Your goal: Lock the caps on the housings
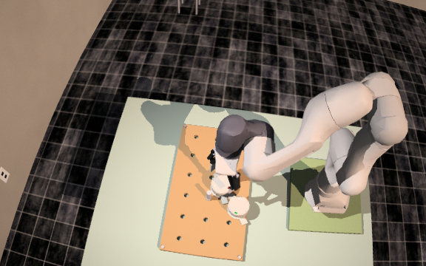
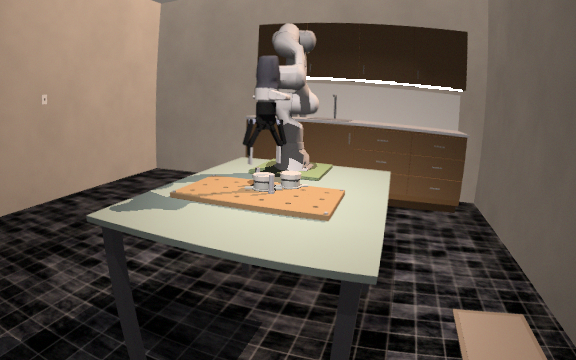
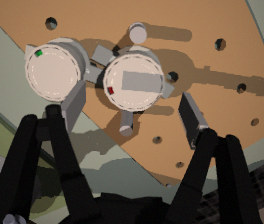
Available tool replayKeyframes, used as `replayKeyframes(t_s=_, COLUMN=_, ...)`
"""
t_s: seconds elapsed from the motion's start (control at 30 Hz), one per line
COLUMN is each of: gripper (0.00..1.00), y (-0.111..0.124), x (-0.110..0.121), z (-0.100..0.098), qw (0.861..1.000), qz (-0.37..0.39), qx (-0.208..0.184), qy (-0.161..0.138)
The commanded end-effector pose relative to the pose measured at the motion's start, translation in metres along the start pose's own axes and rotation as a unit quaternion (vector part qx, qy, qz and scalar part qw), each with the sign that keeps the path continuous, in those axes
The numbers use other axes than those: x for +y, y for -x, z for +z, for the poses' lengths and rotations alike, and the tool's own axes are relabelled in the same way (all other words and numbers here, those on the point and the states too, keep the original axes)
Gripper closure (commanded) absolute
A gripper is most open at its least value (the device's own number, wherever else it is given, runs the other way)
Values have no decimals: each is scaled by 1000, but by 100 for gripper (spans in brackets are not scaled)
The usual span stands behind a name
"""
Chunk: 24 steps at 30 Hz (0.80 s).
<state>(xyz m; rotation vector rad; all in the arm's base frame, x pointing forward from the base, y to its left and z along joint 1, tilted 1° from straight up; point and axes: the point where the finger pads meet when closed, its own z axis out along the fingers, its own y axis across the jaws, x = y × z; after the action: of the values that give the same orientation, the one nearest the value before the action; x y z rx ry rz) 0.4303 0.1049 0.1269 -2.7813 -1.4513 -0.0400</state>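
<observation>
Two white round housings stand upright side by side on the orange pegboard [image 1: 198, 207]. In the wrist view the left cap [image 3: 54, 71] has a green mark and the right cap [image 3: 135, 83] has a red mark and a grey shadow across it. In the exterior view they show as the right housing and the left housing. My gripper [image 3: 133, 96] is open and empty. It hangs well above the red-marked housing, fingers pointing down [image 2: 264, 145]. From above, my gripper partly hides that housing; the green-marked one [image 1: 238, 207] is visible.
The pegboard has several dark holes and lies on a pale green table [image 2: 268, 225]. A green mat [image 1: 324, 196] under the robot base lies to the right of the board. Small tabs stick out from the housings' bases [image 3: 127, 123].
</observation>
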Motion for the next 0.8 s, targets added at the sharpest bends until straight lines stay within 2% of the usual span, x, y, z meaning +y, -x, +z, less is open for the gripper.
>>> replayKeyframes(t_s=0.0, gripper=22, y=3, x=-2, z=-4, qw=1000, qz=2, qx=-6, qy=-3)
replayKeyframes(t_s=0.33, gripper=22, y=3, x=-2, z=-17, qw=1000, qz=2, qx=-6, qy=-3)
replayKeyframes(t_s=0.77, gripper=22, y=3, x=-2, z=-19, qw=1000, qz=-1, qx=-6, qy=-3)
